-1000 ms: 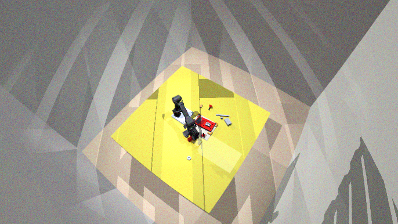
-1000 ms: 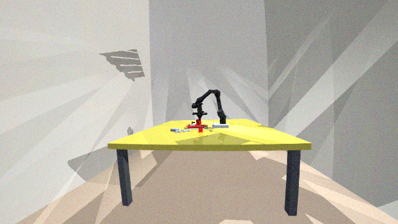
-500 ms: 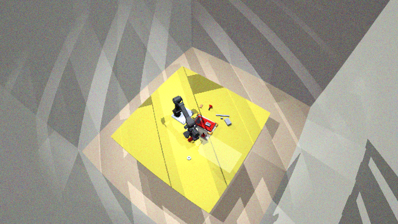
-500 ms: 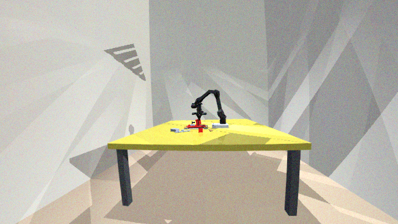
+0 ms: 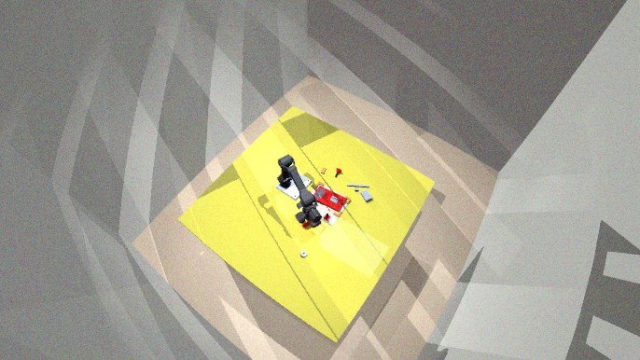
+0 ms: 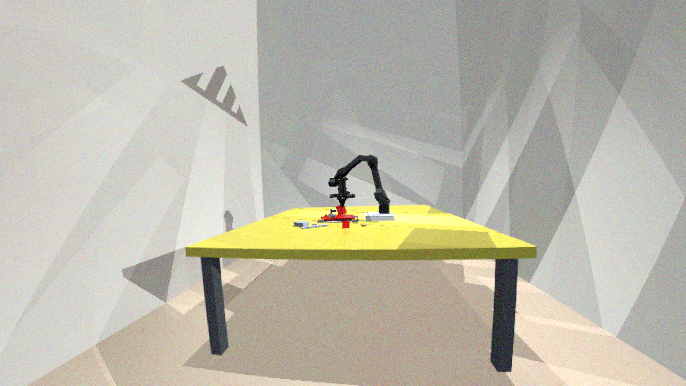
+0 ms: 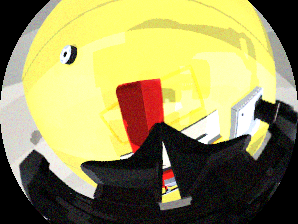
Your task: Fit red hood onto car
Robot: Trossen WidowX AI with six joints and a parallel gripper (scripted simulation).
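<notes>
The red car chassis point(image 5: 341, 203) lies in its jig, with the grey engine block point(image 5: 334, 200) on its deck. In the side view, the chassis point(image 6: 330, 218) is seen edge-on. The pegs are too small to tell apart. The red hood point(image 5: 306, 225) point(image 6: 341, 210) point(image 7: 140, 107) is tilted, beside the jig and off the chassis. My gripper point(image 5: 315, 224) point(image 6: 342, 205) point(image 7: 160, 125) points down with its fingertips together at the hood's edge. It looks shut on the hood by a thin part. The fingers hide the contact and the hood's lower end.
A black-and-white wheel point(image 5: 303, 252) point(image 7: 68, 54) lies on the yellow table point(image 5: 261, 247). A grey block point(image 5: 367, 196) and a thin rod point(image 5: 358, 186) lie beyond the chassis. A small red-topped piece point(image 5: 339, 172) is near an orange piece point(image 5: 323, 171).
</notes>
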